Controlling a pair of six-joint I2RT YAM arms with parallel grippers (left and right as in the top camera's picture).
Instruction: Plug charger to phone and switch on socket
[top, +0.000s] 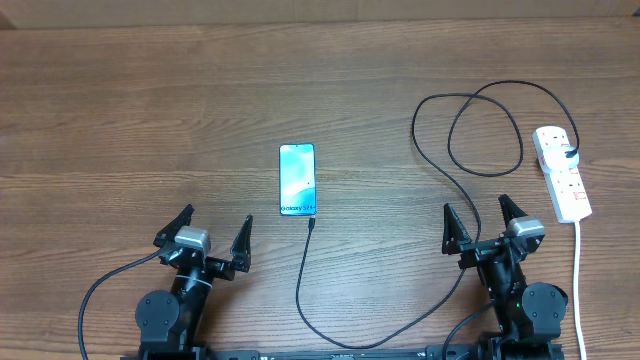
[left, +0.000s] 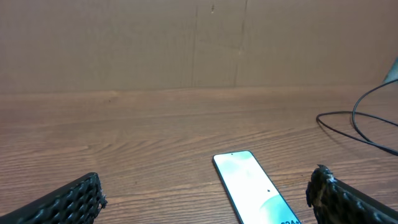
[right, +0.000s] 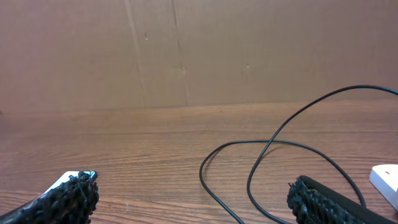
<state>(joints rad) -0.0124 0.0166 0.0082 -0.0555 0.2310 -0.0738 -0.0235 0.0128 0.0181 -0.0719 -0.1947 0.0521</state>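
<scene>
Lower left of the overhead frame: the left end effector (top: 218, 214) is spread wide, empty. At center, up-right of it, the phone (top: 297, 180) lies on the counter (top: 120, 120), long axis vertical, the charger (top: 303, 280) tip just below. Lower right: the right end effector (top: 475, 204) gapes empty, with the socket (top: 561, 172) beyond it at far right.

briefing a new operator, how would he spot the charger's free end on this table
Start at the wooden table and find the phone lying flat near its middle. The charger tip lies just off the phone's Galaxy end, toward the robot: the only black cable end there, thinner than the white cord at right.
</scene>
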